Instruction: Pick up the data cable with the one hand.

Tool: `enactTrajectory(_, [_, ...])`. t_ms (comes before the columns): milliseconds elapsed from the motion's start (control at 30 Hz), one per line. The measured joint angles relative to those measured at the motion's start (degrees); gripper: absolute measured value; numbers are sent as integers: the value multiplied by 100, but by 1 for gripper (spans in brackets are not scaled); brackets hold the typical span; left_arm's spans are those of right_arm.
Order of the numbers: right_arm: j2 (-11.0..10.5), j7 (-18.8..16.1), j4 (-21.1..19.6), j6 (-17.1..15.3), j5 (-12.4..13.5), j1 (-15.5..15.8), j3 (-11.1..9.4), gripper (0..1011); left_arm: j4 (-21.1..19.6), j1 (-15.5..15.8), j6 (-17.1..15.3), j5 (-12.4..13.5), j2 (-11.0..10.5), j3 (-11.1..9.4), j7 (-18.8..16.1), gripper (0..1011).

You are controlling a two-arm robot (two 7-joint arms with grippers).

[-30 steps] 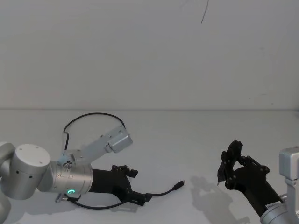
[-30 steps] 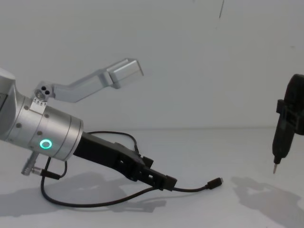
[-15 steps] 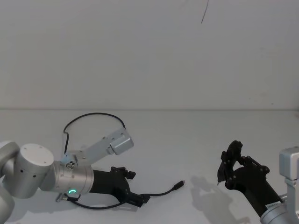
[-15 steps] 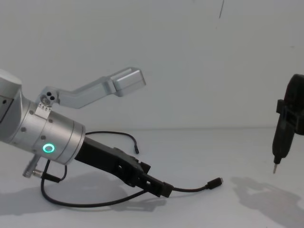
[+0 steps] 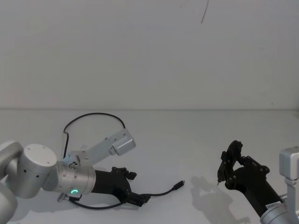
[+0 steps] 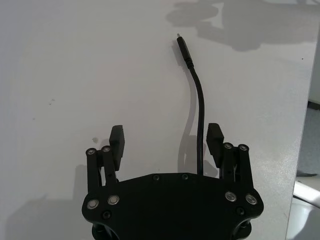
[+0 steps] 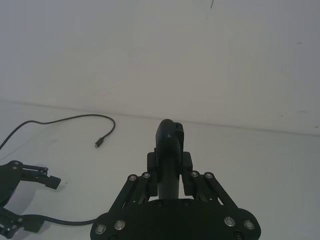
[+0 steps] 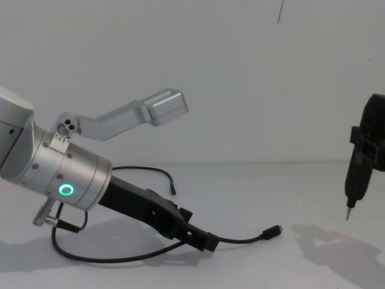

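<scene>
Black data cable (image 5: 161,192): lying slack on surface (image 5: 187,135), silver-tipped plug (image 6: 182,46) free.
Left tool (image 6: 165,131): fingers (image 6: 116,142) spread, straddling cable just behind plug end; cord close by one finger.
Right tool (image 7: 170,162): well apart from cable, pinching pen-shaped probe (image 7: 170,135); idle.
Progress: approx. halfway — left tool in position, not yet gripping; closing & lifting left.

free: table (image 5: 196,149) right of data cable (image 6: 202,115) | block: right gripper (image 5: 225,167) with pen tool (image 7: 169,150), seemingly well apart

Left gripper (image 6: 165,131), its jaws spread wide, straddles the black data cable (image 6: 202,105) lying on a white table (image 6: 75,65).
</scene>
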State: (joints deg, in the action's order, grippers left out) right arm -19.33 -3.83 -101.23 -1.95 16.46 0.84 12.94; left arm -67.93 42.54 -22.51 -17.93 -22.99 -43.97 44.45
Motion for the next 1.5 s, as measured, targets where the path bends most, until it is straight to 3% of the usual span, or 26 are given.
enactTrajectory(367, [0,0,0,0,0,0,0,263,25,14,5,8,12,-20,-18,711])
enactTrajectory(867, [0,0,0,0,0,0,0,263,37,21,8,12,20,-32,-29,187])
enactTrajectory(1033, [0,0,0,0,0,0,0,263,40,23,8,12,21,-35,-30,64])
enactTrajectory(1500, [1,-63,-8,70,1,-7,-20,263,26,17,113,1,6,-42,-27,49])
